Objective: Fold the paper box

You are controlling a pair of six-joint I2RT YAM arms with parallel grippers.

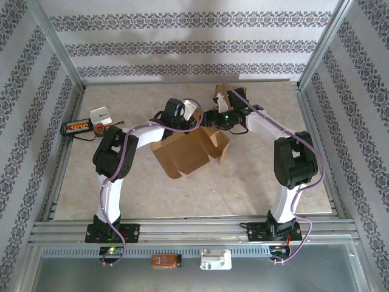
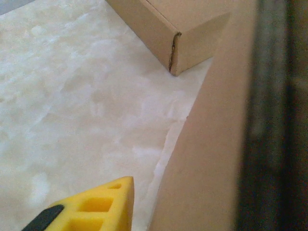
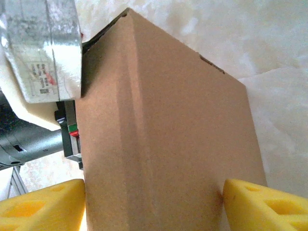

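We saw the right claw [image 3: 154, 195] part open around the box [image 3: 163, 120]; the left claw [image 1: 196, 118], mostly cut off, we couldn't judge.

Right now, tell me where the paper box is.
In the top view the paper box lies at the centre of the table. In the right wrist view one of its panels stands between the yellow fingers of the right hand.

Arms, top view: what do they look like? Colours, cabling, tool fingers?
The left arm and right arm both have white links and bulky black joint housings, with a purple cable looped along each. A green light glows near the right wrist. The tool fingers are yellow with moulded pockets.
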